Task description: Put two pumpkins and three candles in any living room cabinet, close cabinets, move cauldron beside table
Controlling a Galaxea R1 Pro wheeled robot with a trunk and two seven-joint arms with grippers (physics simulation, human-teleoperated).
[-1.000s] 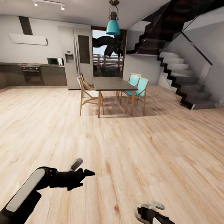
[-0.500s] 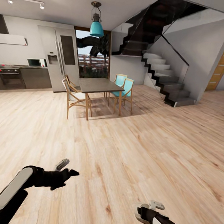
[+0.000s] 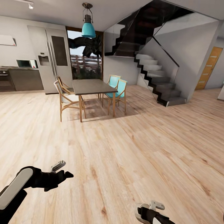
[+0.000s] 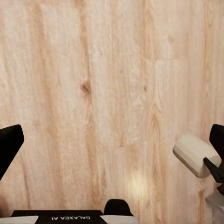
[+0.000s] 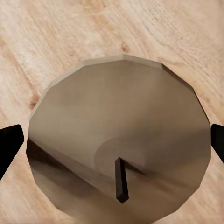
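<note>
- Candle [image 5: 116, 116], brownish-grey with a dark wick, sits close under the right wrist camera, seen from above, between the right gripper's [image 3: 151, 206] two dark fingertips [image 5: 9, 140].
- Those fingertips stand far apart at opposite sides of the candle, with a thin strip of floor showing between the left tip only and the candle's edge. Whether they actually press on it cannot be told.
- In the head view the right gripper is low and near the robot's body, above the pale wooden floor [image 3: 140, 143].
- Left gripper [image 3: 65, 169] reaches forward over bare floor, its jaws spread wide with nothing between them; the left wrist view shows floorboards and, at the right, the candle at the right gripper.
- Farther off stands a dining table [image 3: 92, 86] with wooden chairs [image 3: 65, 96] on one side and turquoise chairs [image 3: 118, 89] on the other, beneath a turquoise pendant lamp [image 3: 88, 29].
- Behind it are a tall grey fridge [image 3: 50, 59] and a window.
- A dark staircase [image 3: 156, 78] climbs on the right, and an orange door [image 3: 209, 67] stands beyond it.
</note>
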